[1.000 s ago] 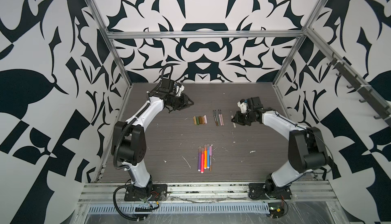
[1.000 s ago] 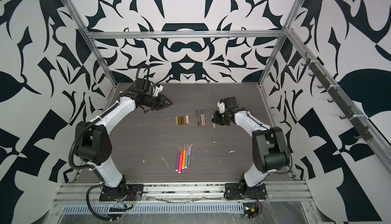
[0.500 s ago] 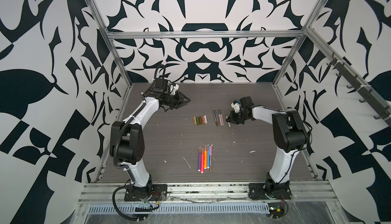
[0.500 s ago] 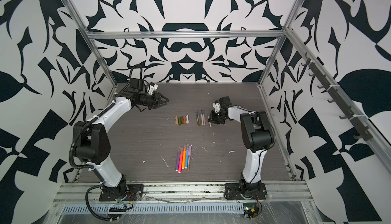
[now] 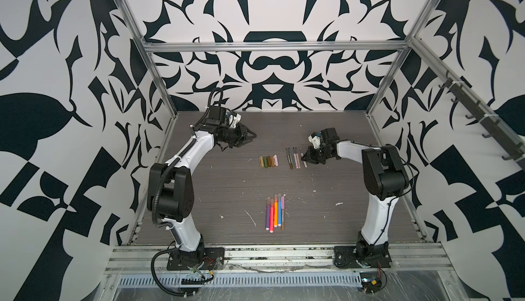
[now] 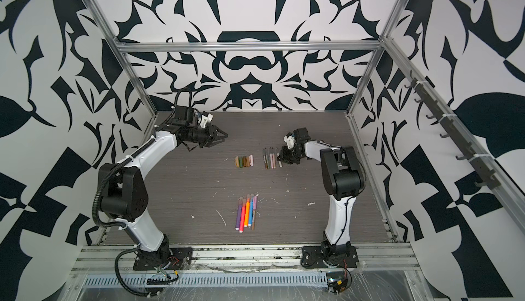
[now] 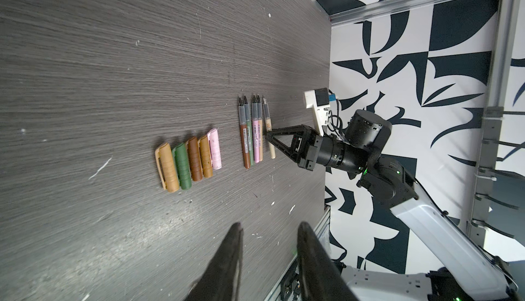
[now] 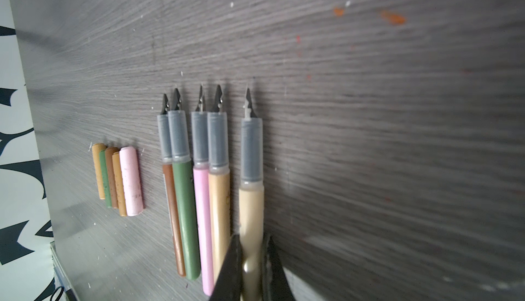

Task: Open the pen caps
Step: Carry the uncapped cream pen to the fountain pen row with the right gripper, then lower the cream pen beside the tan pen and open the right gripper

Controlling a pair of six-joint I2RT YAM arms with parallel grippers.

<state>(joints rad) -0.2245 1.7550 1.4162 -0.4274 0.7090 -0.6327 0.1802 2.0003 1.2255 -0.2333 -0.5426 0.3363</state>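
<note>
Several loose pen caps (image 5: 268,161) (image 7: 189,161), tan, green, brown and pink, lie side by side at mid-table. To their right lies a row of uncapped pens (image 5: 292,158) (image 8: 199,186) with dark nibs pointing to the back. My right gripper (image 5: 304,158) (image 8: 252,242) is shut on a cream uncapped pen (image 8: 251,200) at the right end of that row, low at the table and a small gap from the tan pen. My left gripper (image 5: 252,136) (image 7: 270,228) hangs open and empty at the back left, away from the caps.
Several capped bright pens (image 5: 275,211) (image 6: 246,211) lie in a row near the table's front middle. Small white flecks (image 5: 251,217) dot the dark table. Metal frame posts (image 5: 159,72) and patterned walls close in the sides and the back.
My right gripper has carried the cream pen leftward to the end of the uncapped row, and its arm has folded in. The left gripper has drawn slightly back and left.
</note>
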